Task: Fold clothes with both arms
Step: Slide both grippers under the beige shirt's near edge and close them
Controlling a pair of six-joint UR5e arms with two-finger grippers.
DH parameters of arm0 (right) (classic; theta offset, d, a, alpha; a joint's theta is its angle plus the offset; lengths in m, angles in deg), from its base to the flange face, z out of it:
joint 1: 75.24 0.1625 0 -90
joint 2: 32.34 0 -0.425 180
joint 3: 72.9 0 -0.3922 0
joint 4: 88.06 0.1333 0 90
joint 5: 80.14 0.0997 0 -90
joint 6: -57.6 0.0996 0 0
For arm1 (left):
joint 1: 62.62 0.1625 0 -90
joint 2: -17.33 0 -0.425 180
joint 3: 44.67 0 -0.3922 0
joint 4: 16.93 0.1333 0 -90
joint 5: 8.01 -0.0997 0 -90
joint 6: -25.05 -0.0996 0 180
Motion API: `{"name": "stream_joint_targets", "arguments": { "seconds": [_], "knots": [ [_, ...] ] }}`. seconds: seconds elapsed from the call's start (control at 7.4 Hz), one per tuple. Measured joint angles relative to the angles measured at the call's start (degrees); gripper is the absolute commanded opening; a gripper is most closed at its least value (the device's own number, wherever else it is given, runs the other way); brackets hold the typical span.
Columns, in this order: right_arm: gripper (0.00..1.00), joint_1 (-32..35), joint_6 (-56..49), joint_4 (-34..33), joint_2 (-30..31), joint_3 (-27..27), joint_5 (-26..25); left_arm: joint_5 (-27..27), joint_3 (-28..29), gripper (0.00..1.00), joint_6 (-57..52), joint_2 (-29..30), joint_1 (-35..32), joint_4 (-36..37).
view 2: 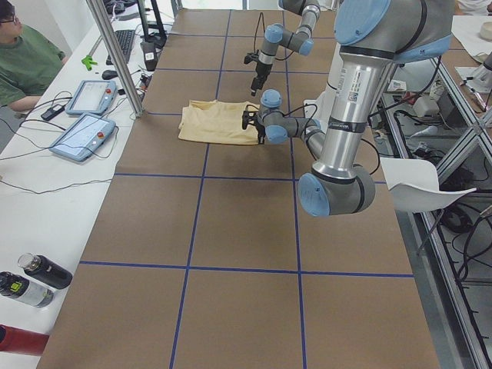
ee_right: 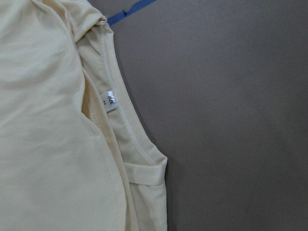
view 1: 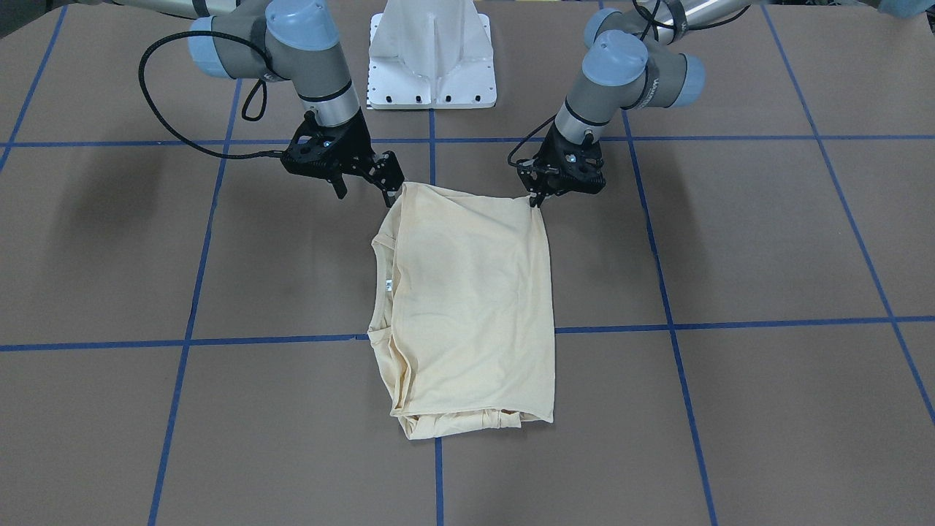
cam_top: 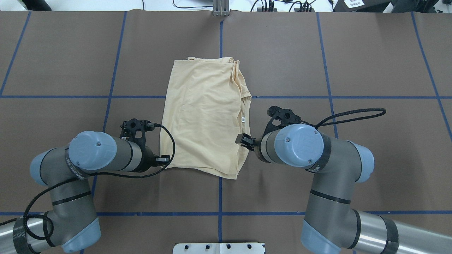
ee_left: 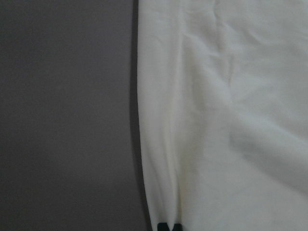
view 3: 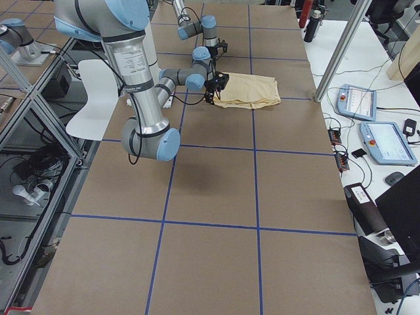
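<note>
The pale cream-yellow T-shirt point(view 1: 467, 307) lies folded into a rectangle at the table's middle. Its print is hidden. Its white neck label point(view 1: 389, 285) shows at the collar, also in the right wrist view point(ee_right: 110, 100). My left gripper point(view 1: 537, 200) is shut on the shirt's near corner on my left side; its tips pinch the cloth edge in the left wrist view point(ee_left: 169, 226). My right gripper point(view 1: 365, 191) is open at the other near corner, its fingers above the cloth edge. In the overhead view the shirt point(cam_top: 204, 116) lies between both wrists.
The white pedestal base point(view 1: 431, 58) stands behind the shirt at the robot's side. Blue tape lines point(view 1: 672, 321) cross the brown table. A seated operator point(view 2: 23, 61), teach pendants point(view 2: 84, 131) and bottles point(view 2: 31, 277) are along the far table edge.
</note>
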Motion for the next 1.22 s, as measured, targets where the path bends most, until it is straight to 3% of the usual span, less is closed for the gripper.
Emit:
{"name": "stream_joint_targets", "arguments": {
  "seconds": [0.54, 0.95, 1.08, 1.22],
  "knots": [
    [0.77, -1.4, 12.1, -0.5, -3.7, -5.6, -1.3, 0.0, 0.0, 0.0, 0.0, 0.0, 0.3, 0.0],
    [0.7, -2.1, 14.0, -0.5, -6.5, -9.1, -2.3, 0.0, 0.0, 0.0, 0.0, 0.0, 0.4, 0.0],
    [0.66, -2.5, 14.1, -0.5, -6.6, -9.3, -2.6, 0.0, 0.0, 0.0, -0.1, 0.0, 0.4, 0.0],
    [0.56, -3.0, 14.1, -0.5, -6.6, -9.3, -3.0, 0.0, 0.0, 0.0, -0.1, 0.0, 0.4, 0.0]
  ]
}}
